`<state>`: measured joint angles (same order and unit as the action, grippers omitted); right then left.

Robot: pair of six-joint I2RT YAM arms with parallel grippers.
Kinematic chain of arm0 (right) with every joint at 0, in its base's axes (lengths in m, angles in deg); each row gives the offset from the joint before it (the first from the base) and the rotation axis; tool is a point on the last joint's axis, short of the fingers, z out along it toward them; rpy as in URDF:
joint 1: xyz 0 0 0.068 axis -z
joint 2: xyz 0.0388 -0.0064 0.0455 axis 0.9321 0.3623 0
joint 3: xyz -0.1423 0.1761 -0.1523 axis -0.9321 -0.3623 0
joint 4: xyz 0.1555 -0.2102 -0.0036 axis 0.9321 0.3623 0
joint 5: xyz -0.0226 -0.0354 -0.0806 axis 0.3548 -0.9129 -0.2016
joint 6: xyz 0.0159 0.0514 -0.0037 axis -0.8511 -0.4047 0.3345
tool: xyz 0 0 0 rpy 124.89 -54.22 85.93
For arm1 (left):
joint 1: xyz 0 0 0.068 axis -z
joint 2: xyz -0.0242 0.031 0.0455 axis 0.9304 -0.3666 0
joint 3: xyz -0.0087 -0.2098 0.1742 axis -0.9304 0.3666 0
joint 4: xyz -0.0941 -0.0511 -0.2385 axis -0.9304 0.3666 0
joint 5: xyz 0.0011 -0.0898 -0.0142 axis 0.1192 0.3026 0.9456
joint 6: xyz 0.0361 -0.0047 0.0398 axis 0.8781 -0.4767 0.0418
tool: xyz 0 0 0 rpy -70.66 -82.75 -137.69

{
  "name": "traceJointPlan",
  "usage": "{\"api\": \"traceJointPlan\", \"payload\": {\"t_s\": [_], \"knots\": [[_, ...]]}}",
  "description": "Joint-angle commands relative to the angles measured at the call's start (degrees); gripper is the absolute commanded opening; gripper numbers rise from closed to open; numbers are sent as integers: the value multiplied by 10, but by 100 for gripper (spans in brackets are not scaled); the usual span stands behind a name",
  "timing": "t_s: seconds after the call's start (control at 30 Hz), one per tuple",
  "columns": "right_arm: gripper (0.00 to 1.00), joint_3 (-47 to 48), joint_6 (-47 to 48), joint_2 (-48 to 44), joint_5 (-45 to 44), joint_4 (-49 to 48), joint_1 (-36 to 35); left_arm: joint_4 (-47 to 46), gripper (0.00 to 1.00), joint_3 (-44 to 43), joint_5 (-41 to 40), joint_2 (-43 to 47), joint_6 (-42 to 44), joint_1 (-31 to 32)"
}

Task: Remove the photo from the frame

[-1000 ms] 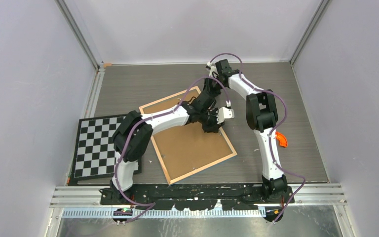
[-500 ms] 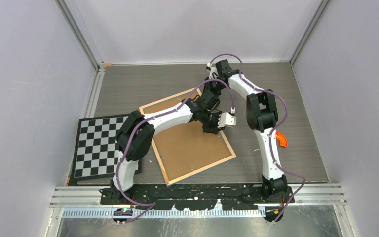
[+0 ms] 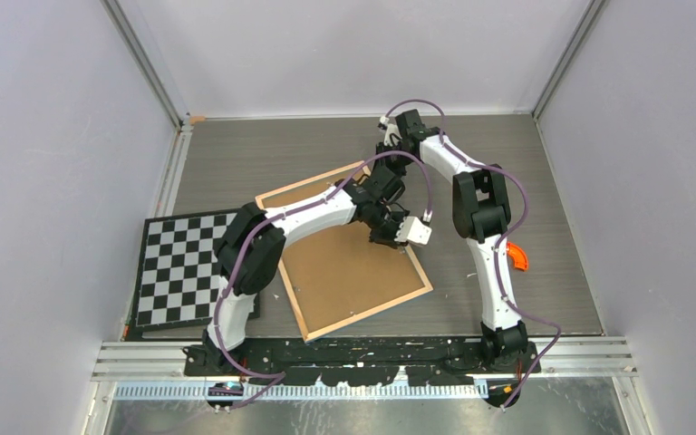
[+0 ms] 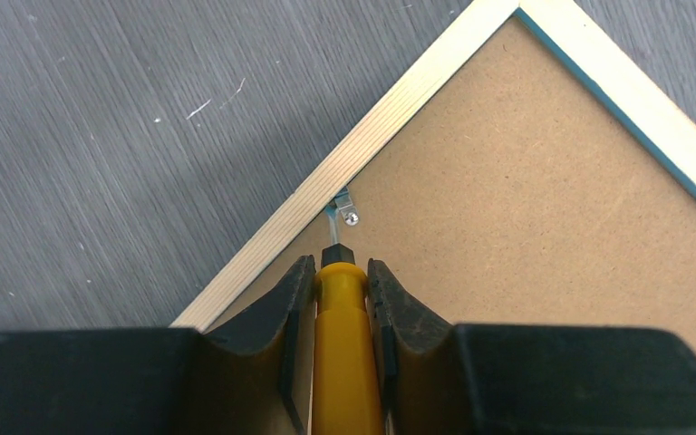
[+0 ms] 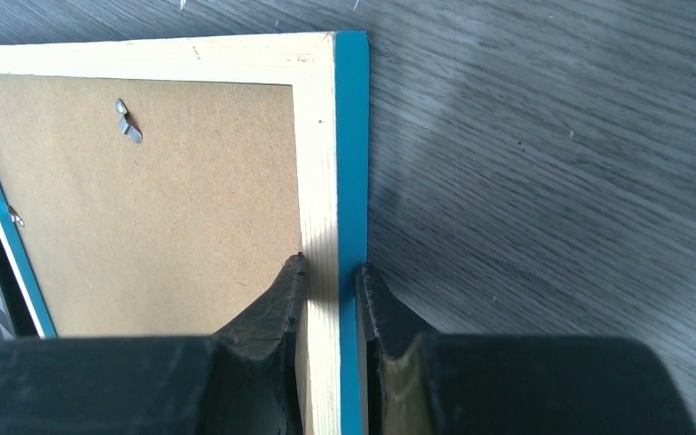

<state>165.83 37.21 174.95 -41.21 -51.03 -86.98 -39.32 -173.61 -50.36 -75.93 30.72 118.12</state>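
At the centre of the grey wood-grain surface [image 3: 254, 154], the frame [image 3: 344, 272] lies face down, showing a flat brown fibreboard back, a pale wood rim and a thin blue edge. Near its 3 o'clock edge the left fingers [image 4: 297, 290] grip a yellow-handled screwdriver [image 4: 344, 362], tip at a small metal tab [image 4: 344, 207]. They have slid toward 4 o'clock since a second ago. At the 12 o'clock corner the right fingers [image 5: 285, 299] pinch the rim. At 9 o'clock sits a checkerboard [image 3: 181, 267].
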Motion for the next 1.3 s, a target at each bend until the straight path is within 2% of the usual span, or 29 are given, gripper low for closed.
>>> {"api": "traceJointPlan", "payload": {"t_s": [0.0, 0.67, 0.87, 0.97, 1.13, 1.17, 1.27], "knots": [[0, -8, 5, 24, -27, 41, -4, 200, 0, 29, 79, -29, 54, 42], [0, 3, 24, 40, -38, 43, -4, 328, 0, 14, 106, -43, 233, 78], [1, 7, 24, 44, -44, 38, -3, 352, 0, 0, 109, -55, 253, 88], [1, 7, 26, 41, -39, 39, -2, 340, 0, 0, 105, -52, 231, 87], [1, -9, 24, 18, -23, 36, -2, 268, 0, 8, 123, -24, 100, 40], [2, -9, 23, 13, -20, 36, -2, 241, 0, 19, 125, -9, 62, 27], [18, -10, 21, -3, -18, 35, -2, 156, 0, 64, 135, 43, -49, -15]]}}
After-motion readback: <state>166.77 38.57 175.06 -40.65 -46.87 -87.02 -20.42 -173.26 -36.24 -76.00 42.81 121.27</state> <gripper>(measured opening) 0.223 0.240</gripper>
